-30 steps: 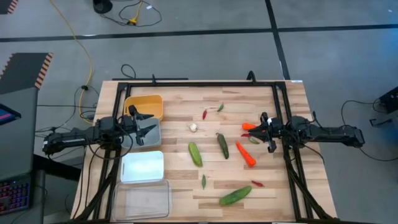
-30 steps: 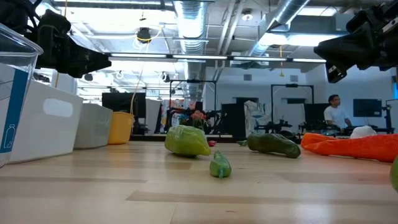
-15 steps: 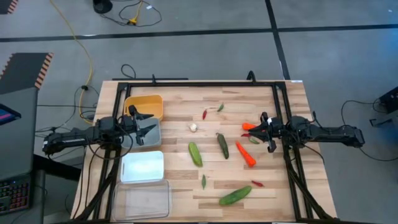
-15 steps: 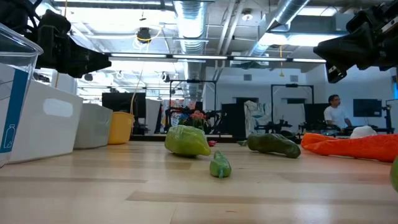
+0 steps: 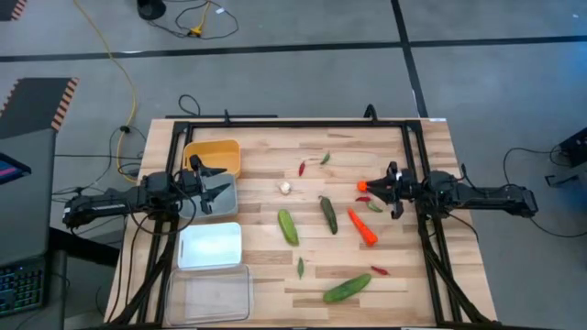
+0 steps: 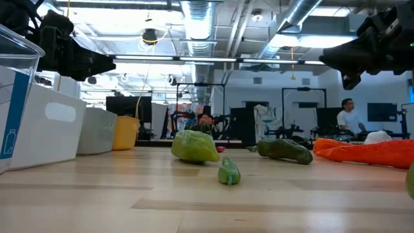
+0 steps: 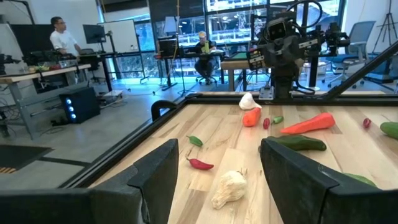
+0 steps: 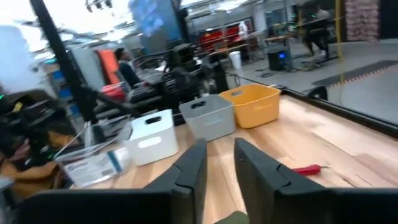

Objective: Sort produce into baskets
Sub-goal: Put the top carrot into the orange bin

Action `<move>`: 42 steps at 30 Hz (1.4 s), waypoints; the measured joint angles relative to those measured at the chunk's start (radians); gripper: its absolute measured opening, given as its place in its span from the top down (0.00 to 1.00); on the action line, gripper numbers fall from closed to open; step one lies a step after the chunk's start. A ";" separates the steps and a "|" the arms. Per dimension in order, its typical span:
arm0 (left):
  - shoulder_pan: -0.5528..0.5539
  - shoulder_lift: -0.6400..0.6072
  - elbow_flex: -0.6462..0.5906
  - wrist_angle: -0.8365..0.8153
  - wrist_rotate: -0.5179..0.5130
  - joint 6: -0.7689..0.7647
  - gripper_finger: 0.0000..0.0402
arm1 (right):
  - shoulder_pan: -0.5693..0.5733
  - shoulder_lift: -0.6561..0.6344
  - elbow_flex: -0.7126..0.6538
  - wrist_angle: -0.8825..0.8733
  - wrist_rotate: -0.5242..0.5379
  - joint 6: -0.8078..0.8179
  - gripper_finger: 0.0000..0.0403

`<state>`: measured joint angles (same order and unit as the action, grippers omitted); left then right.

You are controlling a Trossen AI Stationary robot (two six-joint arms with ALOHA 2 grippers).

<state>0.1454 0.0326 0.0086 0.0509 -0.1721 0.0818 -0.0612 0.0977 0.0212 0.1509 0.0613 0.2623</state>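
Produce, loose on the wooden table point(image 5: 431, 284); none in any gripper.

Right gripper point(image 5: 393, 190): fingers point(image 8: 186, 171) parted by a narrow gap, nothing between them. It hangs above the board at the right rail, pointing inward, over an orange carrot stub point(image 5: 365, 185) and beside a small green chili point(image 5: 374, 206). The arm reaches in level from the right edge, wrist and forearm in one straight line.

Left gripper point(image 5: 207, 186): fingers point(image 7: 155, 171) about half open, empty. It hovers over the grey bin point(image 5: 220, 197), pointing toward the table's middle; its arm lies level from the left edge.

Bins, one column at the left: yellow-orange bin point(image 5: 213, 155), grey, white bin point(image 5: 210, 245), clear bin point(image 5: 207, 297).

Items on the board: garlic bulb point(image 5: 285, 187); two chilies, red point(image 5: 302, 169) and green point(image 5: 325, 159); dark cucumber point(image 5: 328, 214); lighter cucumber point(image 5: 288, 226); long carrot point(image 5: 361, 227); green chili point(image 5: 300, 268); red chili point(image 5: 380, 270); third cucumber point(image 5: 347, 288) nearest the front edge.
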 joint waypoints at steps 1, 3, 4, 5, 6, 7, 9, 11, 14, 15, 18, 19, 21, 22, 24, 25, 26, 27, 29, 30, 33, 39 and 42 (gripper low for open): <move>0.000 0.000 0.000 0.000 0.000 0.000 0.47 | 0.000 0.000 0.000 0.000 0.003 0.000 0.66; 0.000 0.000 0.000 0.000 0.000 0.000 0.47 | 0.000 0.000 0.000 0.000 0.019 0.002 0.57; 0.000 0.000 0.000 0.000 0.000 0.000 0.47 | 0.000 0.000 0.000 0.000 0.029 0.002 0.52; 0.000 0.000 0.000 0.000 0.000 0.000 0.47 | 0.000 0.000 0.000 0.000 0.046 0.003 0.48; 0.000 0.000 0.000 0.000 0.000 0.000 0.47 | 0.000 0.000 0.000 0.000 0.059 0.002 0.43; 0.000 0.000 0.000 0.000 0.000 0.000 0.47 | 0.000 0.000 0.000 0.000 0.073 0.002 0.39; 0.000 0.000 0.000 0.000 0.000 0.000 0.47 | 0.000 0.000 0.000 0.000 0.084 -0.004 0.32; 0.000 0.000 0.000 0.000 0.000 0.000 0.47 | 0.000 0.000 0.000 0.000 0.095 -0.008 0.27; 0.000 0.000 0.000 0.000 -0.001 0.000 0.47 | 0.000 0.001 0.024 -0.023 0.100 -0.038 0.22; 0.000 0.000 0.000 0.000 -0.001 0.000 0.47 | 0.000 0.006 0.040 -0.032 0.102 -0.060 0.21; 0.000 0.000 0.000 0.000 -0.001 0.000 0.47 | 0.000 0.039 0.108 -0.081 0.116 -0.120 0.21; 0.000 0.000 0.000 0.000 -0.001 0.000 0.47 | 0.000 0.058 0.137 -0.114 0.126 -0.133 0.21; 0.000 0.000 0.000 0.000 -0.001 0.000 0.47 | 0.000 0.107 0.201 -0.201 0.157 -0.139 0.20; 0.000 0.000 0.000 0.000 -0.001 0.000 0.47 | 0.000 0.137 0.234 -0.256 0.176 -0.139 0.20; 0.000 0.000 0.000 0.000 -0.001 0.000 0.47 | 0.000 0.202 0.296 -0.371 0.211 -0.138 0.20; 0.000 0.000 0.000 0.000 -0.001 0.000 0.47 | 0.000 0.243 0.326 -0.423 0.229 -0.139 0.20; 0.000 0.000 0.000 0.000 -0.001 0.000 0.47 | 0.000 0.284 0.354 -0.471 0.246 -0.139 0.20; 0.000 0.000 0.000 0.000 -0.001 0.000 0.47 | 0.000 0.324 0.380 -0.511 0.259 -0.139 0.20; 0.000 0.000 0.000 0.000 -0.001 0.000 0.47 | -0.001 0.410 0.427 -0.581 0.261 -0.139 0.20; 0.000 0.000 0.000 0.000 -0.001 0.000 0.47 | -0.004 0.452 0.449 -0.610 0.261 -0.139 0.20; 0.000 0.000 0.000 0.000 -0.001 0.000 0.47 | -0.022 0.567 0.505 -0.694 0.260 -0.139 0.20; 0.000 0.000 0.000 0.000 -0.001 0.000 0.47 | -0.083 0.771 0.559 -0.752 0.245 -0.131 0.20; 0.000 0.000 0.000 0.000 -0.001 0.000 0.47 | -0.120 0.856 0.576 -0.768 0.192 -0.131 0.20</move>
<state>0.1455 0.0326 0.0086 0.0513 -0.1726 0.0818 -0.1808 0.9537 0.5969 -0.6172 0.2538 0.1314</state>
